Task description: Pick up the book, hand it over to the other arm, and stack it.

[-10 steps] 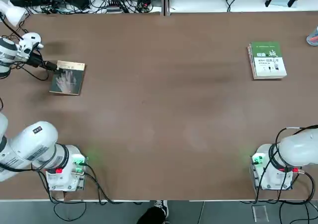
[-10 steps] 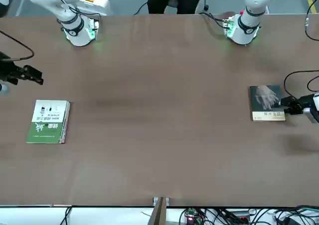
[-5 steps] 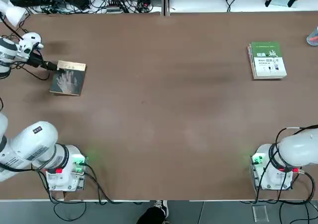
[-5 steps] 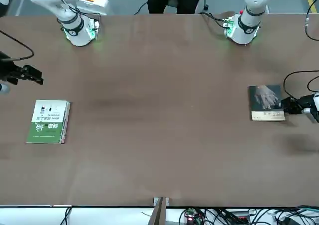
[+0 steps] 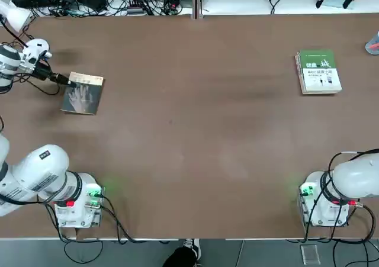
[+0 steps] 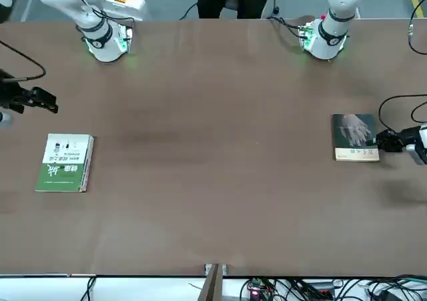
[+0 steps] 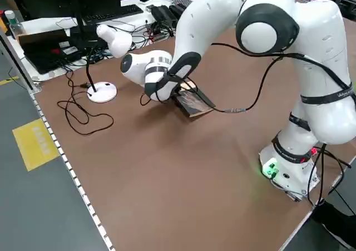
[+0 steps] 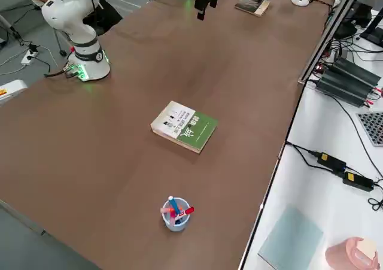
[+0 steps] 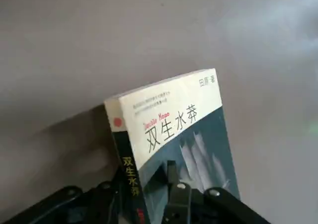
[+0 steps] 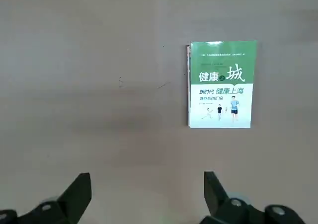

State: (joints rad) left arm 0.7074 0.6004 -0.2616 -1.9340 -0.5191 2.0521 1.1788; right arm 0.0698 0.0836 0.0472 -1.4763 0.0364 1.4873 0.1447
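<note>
The book (image 5: 83, 94), dark grey with a pale hand image and a tan strip, lies at the table's far left. It also shows as the book (image 6: 355, 135) in the front view. My left gripper (image 5: 62, 79) comes in low from the table's left edge and is shut on its spine side. In the left wrist view one finger (image 9: 175, 186) presses on the cover of the book (image 9: 184, 124) and the other sits under the spine, which is tipped up off the table. My right gripper (image 10: 146, 189) hangs open and holds nothing, high over the right side.
A thicker green-and-white book (image 5: 318, 71) lies flat at the far right. A cup of pens (image 8: 174, 212) stands near the right edge. A white lamp (image 7: 105, 67) and its cables sit beside the left arm. A person's shoe (image 5: 185, 255) shows at the near edge.
The left gripper's fingers have closed on the book's spine edge. The book has slid slightly toward the table's middle and its gripped side has tipped up. The right arm has not moved.
</note>
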